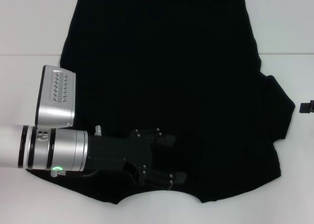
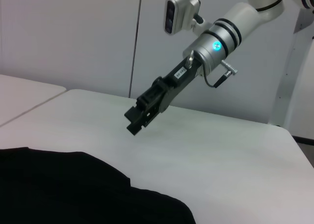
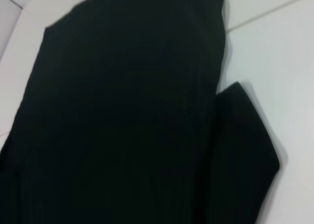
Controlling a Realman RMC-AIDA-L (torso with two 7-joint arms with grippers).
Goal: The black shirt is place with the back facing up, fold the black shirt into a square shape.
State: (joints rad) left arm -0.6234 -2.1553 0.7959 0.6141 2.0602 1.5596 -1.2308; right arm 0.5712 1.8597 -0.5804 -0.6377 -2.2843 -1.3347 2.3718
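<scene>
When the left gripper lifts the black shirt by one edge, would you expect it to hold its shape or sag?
It will likely sag: the black shirt lies flat and thin on the table, its sleeve draped loosely. It probably weighs little for its spread. Pushed, it would more likely bunch than slide whole. The left gripper is over its collar end; the right gripper is off to the side.

You had a white table [image 1: 29,18] with a thin seam [image 1: 24,55] running across its top, and in the left wrist view its far rounded edge [image 2: 196,109] lay before a pale grey wall [image 2: 64,33] split by a dark upright joint [image 2: 136,42]. The small black tip of the right gripper showed at the table's right side.
</scene>
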